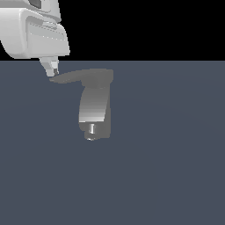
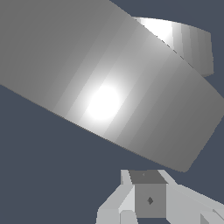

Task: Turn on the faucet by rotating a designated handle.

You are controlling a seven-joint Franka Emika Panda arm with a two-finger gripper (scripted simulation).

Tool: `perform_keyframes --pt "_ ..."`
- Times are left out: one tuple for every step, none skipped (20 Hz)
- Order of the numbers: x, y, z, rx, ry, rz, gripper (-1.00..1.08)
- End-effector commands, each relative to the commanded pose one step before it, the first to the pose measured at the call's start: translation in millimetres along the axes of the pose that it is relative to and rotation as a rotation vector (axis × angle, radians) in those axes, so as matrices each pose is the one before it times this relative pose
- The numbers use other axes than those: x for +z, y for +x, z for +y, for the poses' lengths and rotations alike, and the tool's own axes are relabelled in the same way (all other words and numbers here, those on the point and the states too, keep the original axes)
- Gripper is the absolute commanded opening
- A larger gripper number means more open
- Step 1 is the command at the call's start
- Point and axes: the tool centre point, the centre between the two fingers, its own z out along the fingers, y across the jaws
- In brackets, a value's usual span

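A bare simulated test scene, not a real room. A flat, featureless slate-grey floor (image 1: 167,176) meets a black void at twelve o'clock. Everything is plainly shaded, without texture.

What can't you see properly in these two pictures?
- White robot tool, exterior view: its upper body is cut off by the picture's edge, so open or shut is unclear.
- Thin flat grey handle, wrist view: crosses the upper part of the frame, tip in view but other end cut off at upper left.
- Curved grey metal faucet: mostly hidden behind that handle in the wrist view.
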Motion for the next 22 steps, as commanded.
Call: perform_keyframes --pt "7.64 14.58 7.7 0.01564 -0.01932 0.00569 -1.0" --pt "0.25 1.9 2.33 -0.00002 -0.00068 0.00013 -1.0" --pt "0.32 1.89 2.3 -0.00003 -0.00083 0.00016 -1.0" --pt "0.25 1.91 2.35 -0.00003 -0.00068 0.00013 -1.0" --pt "0.32 1.9 2.32 -0.00004 -0.00083 0.00017 -1.0" --pt "0.25 1.92 2.37 -0.00003 -0.00068 0.00014 -1.0" --pt "0.24 1.93 2.38 -0.00003 -0.00068 0.00014 -1.0" --pt "0.32 1.93 2.35 -0.00004 -0.00083 0.00017 -1.0" --pt "0.24 1.95 2.4 -0.00004 -0.00068 0.00014 -1.0" --pt "0.31 1.94 2.37 -0.00005 -0.00083 0.00017 -1.0" --pt "0.24 1.96 2.42 -0.00004 -0.00067 0.00014 -1.0" --pt "0.31 1.96 2.39 -0.00005 -0.00083 0.00017 -1.0" --pt "0.3 1.97 2.41 -0.00006 -0.00082 0.00018 -1.0" --pt "0.23 1.99 2.45 -0.00005 -0.00067 0.00015 -1.0" --pt "0.3 1.99 2.43 -0.00007 -0.00082 0.00019 -1.0" --pt "0.29 2.0 2.44 -0.00007 -0.00082 0.0002 -1.0" --pt "0.29 2.01 2.46 -0.00008 -0.00082 0.00021 -1.0" --pt "0.0 0.0 0.0 0.0 0.0 0.0 -1.0" --pt "-11.69 -6.87 -8.91 -0.00595 0.03033 -0.00484 -1.0" --pt "0.42 4.67 0.57 0.00022 -0.00117 0.00015 -1.0" --pt "0.46 4.73 0.55 0.00024 -0.00126 0.00016 -1.0" --pt "0.46 4.78 0.56 0.00024 -0.00126 0.00017 -1.0"
